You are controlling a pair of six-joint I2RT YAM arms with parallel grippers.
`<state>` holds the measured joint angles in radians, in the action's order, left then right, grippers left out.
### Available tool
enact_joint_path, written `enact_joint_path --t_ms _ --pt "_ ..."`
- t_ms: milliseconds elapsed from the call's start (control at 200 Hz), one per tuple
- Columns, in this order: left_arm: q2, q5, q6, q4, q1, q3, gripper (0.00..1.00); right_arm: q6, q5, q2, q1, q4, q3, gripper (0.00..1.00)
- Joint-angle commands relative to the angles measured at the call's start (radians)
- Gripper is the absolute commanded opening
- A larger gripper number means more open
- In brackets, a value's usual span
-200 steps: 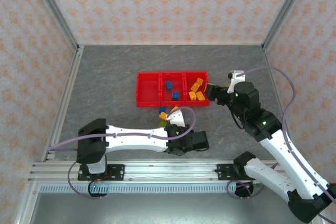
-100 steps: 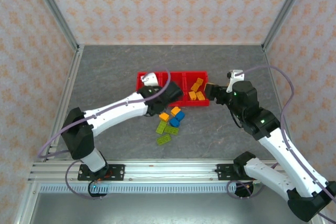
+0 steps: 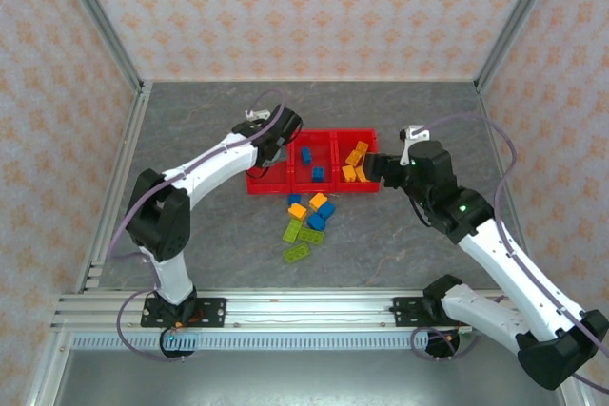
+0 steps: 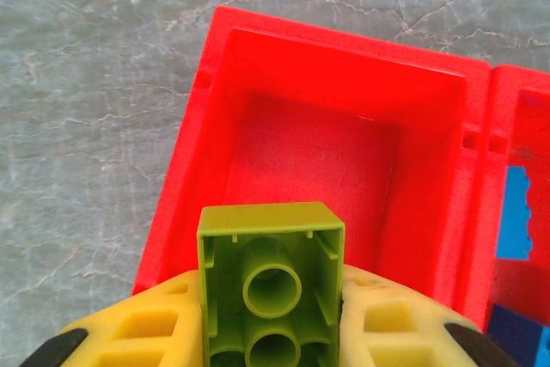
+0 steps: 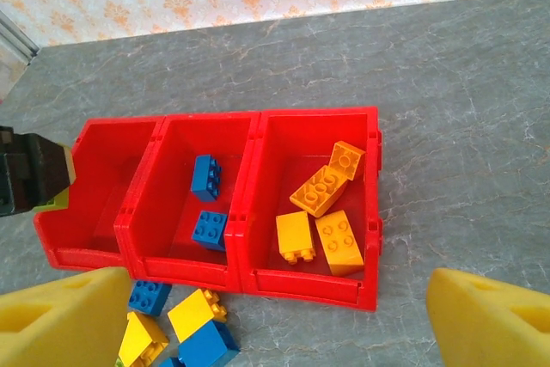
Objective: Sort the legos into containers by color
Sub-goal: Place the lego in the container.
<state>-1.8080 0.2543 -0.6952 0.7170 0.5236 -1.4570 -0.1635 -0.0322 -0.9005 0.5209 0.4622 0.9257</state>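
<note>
A grey stone-patterned tabletop (image 3: 428, 111) carries a red tray (image 3: 269, 184) of three joined bins, set near its middle and parallel to the far edge.

The left gripper (image 3: 276, 135) reaches over the tray's left end, its yellow fingers (image 4: 142, 333) clamped on a lime green brick (image 4: 271, 294). From the left wrist the brick shows its hollow underside. It hangs above the left bin (image 4: 344, 58), whose red floor shows beyond it.

The middle bin (image 5: 206, 118) holds two blue bricks (image 5: 206, 176). The right bin (image 5: 318, 113) holds four orange-yellow bricks (image 5: 326, 186), two of them leaning on each other toward the far wall.

The right gripper (image 3: 376, 166) hovers just beside the tray's right end, holding nothing, with its yellow fingers (image 5: 60, 315) spread wide apart.

Loose bricks (image 3: 309, 235) lie clustered on the tabletop just off the tray's near side, toward the near edge: blue and orange-yellow ones closest to the tray, lime green ones a little further out.
</note>
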Motion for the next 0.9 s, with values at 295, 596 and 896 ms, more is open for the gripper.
enact_joint_path --t_ms 295,596,896 --pt "-0.142 -0.107 0.168 -0.028 -0.038 -0.091 0.16 0.021 -0.038 -0.049 0.007 -0.020 0.032 0.89" --pt "-0.147 -0.068 0.172 -0.043 -0.058 -0.094 0.46 0.019 -0.046 -0.048 0.007 -0.023 0.021 0.89" --pt "-0.048 -0.109 0.171 -0.122 -0.059 -0.040 0.51 0.019 -0.049 -0.050 0.007 -0.024 0.021 0.89"
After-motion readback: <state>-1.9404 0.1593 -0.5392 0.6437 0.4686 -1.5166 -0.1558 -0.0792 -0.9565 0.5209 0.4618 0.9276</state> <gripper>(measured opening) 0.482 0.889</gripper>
